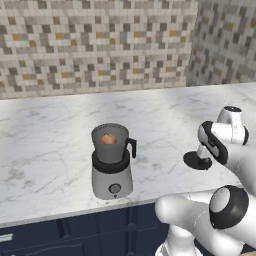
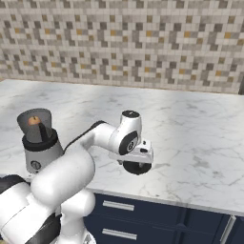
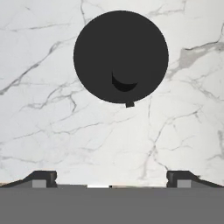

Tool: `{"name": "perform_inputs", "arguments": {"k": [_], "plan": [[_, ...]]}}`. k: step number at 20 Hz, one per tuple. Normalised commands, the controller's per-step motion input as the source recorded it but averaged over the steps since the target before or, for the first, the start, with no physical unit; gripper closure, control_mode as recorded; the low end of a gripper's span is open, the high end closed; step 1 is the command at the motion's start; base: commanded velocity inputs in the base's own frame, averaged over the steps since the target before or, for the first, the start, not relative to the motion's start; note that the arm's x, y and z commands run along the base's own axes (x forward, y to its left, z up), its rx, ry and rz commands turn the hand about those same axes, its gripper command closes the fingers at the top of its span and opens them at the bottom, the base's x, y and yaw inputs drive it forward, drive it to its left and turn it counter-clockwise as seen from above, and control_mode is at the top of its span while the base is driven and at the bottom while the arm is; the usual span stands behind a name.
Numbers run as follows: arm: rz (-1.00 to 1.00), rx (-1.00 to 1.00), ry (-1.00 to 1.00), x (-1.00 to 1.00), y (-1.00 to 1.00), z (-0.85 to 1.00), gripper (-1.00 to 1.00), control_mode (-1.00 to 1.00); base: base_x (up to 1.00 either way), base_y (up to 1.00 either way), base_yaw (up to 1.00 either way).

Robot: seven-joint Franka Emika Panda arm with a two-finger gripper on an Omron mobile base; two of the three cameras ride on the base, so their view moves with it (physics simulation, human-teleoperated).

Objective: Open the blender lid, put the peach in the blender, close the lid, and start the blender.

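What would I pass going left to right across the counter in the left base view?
Blender with the peach inside its open jar → lid lying flat on the counter, under the open tool.

walls: mosaic tile (image 1: 100, 45) | counter: white marble (image 1: 45, 130) | cabinets: navy (image 2: 157, 212)

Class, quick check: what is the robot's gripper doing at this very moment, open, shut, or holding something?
Gripper: open, holding nothing; it hangs above the blender lid, which lies flat on the counter.
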Motion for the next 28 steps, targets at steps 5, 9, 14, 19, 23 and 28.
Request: {"name": "perform_inputs", "arguments": {"k": [5, 9, 14, 19, 23, 28], "plan": [[0.0, 0.0, 0.01, 0.44, -0.17, -0.18, -1.0, -1.0, 0.0, 0.0, 0.0], [0.01, 0.0, 0.0, 0.3, -0.03, -0.16, -1.0, -1.0, 0.0, 0.0, 0.0], [0.0, 0.0, 0.0, 0.12, 0.0, -0.31, -1.0, -1.0, 0.0, 0.0, 0.0], [0.0, 0.0, 0.0, 0.22, 0.0, -0.23, -1.0, -1.0, 0.0, 0.0, 0.0], [0.0, 0.0, 0.0, 0.17, 0.0, -0.04, -1.0, -1.0, 0.0, 0.0, 0.0], [0.0, 0.0, 0.0, 0.05, 0.0, -0.13, -1.0, -1.0, 0.0, 0.0, 0.0]]}}
